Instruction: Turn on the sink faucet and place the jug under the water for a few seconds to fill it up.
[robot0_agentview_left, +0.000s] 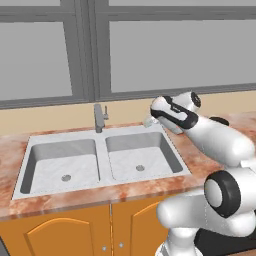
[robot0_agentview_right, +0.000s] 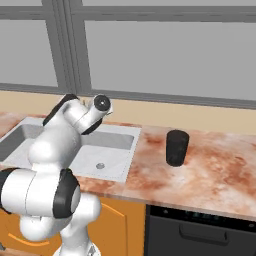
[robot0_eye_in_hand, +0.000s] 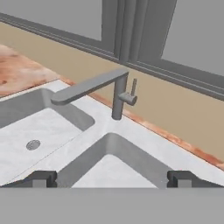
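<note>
Here we hold the pincer (robot0_eye_in_hand: 112, 178) released, jaws spread wide and empty, above the pale double-basin sink (robot0_agentview_left: 102, 177), aimed at the small grey metal faucet (robot0_eye_in_hand: 114, 89), since its thin lever handle (robot0_eye_in_hand: 133, 87) must be operated first. The black matte cylindrical jug (robot0_agentview_right: 177, 147) stands upright on the marbled tabletop (robot0_agentview_right: 220, 170), well apart, awaiting water.

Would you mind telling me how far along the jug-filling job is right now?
Nothing looks done yet: no water runs from the sink faucet, and the jug stands on the counter right of the sink. In hand: the gripper, jaws open, faces the faucet. Left: turning it on, fetching and filling the jug.
</note>
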